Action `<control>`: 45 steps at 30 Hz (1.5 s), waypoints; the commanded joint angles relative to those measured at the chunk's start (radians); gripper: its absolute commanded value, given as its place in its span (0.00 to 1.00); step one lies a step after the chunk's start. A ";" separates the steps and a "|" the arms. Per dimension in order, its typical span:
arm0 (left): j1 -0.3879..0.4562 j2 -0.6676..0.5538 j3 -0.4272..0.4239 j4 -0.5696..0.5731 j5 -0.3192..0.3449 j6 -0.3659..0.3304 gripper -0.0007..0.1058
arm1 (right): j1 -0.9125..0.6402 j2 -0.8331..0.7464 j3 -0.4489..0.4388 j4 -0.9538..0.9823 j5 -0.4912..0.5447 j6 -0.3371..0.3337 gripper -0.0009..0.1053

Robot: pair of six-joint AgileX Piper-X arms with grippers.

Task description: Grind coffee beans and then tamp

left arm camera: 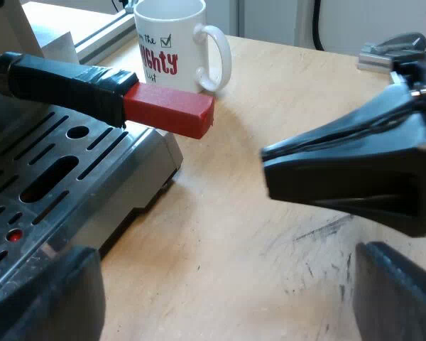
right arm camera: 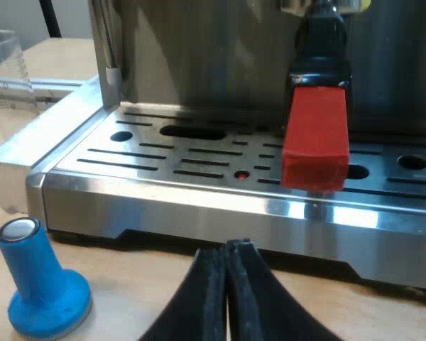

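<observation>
So the holder (right arm camera: 319,50) is locked into the espresso machine (right arm camera: 199,57), long axis poking straight out over the drip tray (right arm camera: 199,153), red end (right arm camera: 316,138) aimed pretty much at my right gripper (right arm camera: 231,249). It sits ahead of and above those fingertips, not touching. I'd say the right arm is the nearer one. Its fingers are pressed together, nothing in them. My left gripper (left arm camera: 224,284) is spread wide, empty too, off to the handle's side. The blue tamper (right arm camera: 42,284) stands on the table (right arm camera: 128,298) just beside the right gripper.
</observation>
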 commanded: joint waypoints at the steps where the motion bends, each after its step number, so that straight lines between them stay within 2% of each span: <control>1: -0.006 -0.001 -0.002 -0.018 0.007 -0.002 0.69 | 0.029 -0.012 -0.009 -0.008 0.038 -0.003 0.01; 6: -0.006 -0.001 -0.002 -0.018 0.007 -0.002 0.69 | 0.041 -0.058 -0.009 -0.008 0.065 -0.006 0.04; 8: -0.006 -0.001 -0.002 -0.025 0.007 -0.002 0.69 | 0.041 -0.103 -0.009 -0.008 0.107 -0.033 0.26; 10: -0.006 -0.001 -0.002 -0.028 0.007 -0.002 0.69 | 0.041 -0.120 -0.009 -0.008 0.108 -0.042 0.38; 11: -0.006 -0.001 -0.002 -0.033 0.007 -0.002 0.69 | 0.041 -0.141 -0.009 -0.008 0.108 -0.042 0.57; 13: -0.006 -0.001 -0.002 -0.033 0.007 -0.002 0.69 | 0.032 -0.161 -0.009 -0.008 0.108 -0.051 0.68; 19: -0.006 -0.001 -0.002 -0.033 0.007 -0.002 0.69 | 0.004 -0.210 -0.011 -0.008 0.108 -0.087 0.66; 25: -0.006 -0.001 -0.002 -0.033 0.007 -0.002 0.69 | -0.101 -0.265 -0.069 0.035 0.058 -0.091 0.67; 27: -0.006 -0.001 -0.002 -0.033 0.007 -0.002 0.69 | -0.137 -0.270 -0.105 0.127 0.005 -0.091 0.67; 28: -0.006 -0.001 -0.002 -0.034 0.007 -0.002 0.69 | -0.163 -0.270 -0.157 0.268 -0.064 -0.076 0.67; 29: -0.006 -0.001 -0.002 -0.034 0.007 -0.002 0.69 | -0.172 -0.270 -0.175 0.319 -0.089 -0.067 0.67; 31: -0.006 -0.001 -0.002 -0.041 0.007 -0.002 0.69 | -0.206 -0.270 -0.232 0.482 -0.151 0.014 0.67; 35: -0.006 -0.001 -0.002 -0.041 0.007 -0.002 0.69 | -0.254 -0.270 -0.300 0.682 -0.223 0.082 0.67; 38: -0.006 -0.001 -0.002 -0.046 0.007 -0.002 0.69 | -0.295 -0.270 -0.336 0.807 -0.312 0.168 0.67; 43: -0.006 -0.001 -0.002 -0.051 0.007 -0.002 0.69 | -0.383 -0.270 -0.377 0.988 -0.536 0.340 0.67; 45: -0.006 -0.001 -0.002 -0.056 0.007 -0.002 0.69 | -0.413 -0.270 -0.384 1.024 -0.613 0.346 0.67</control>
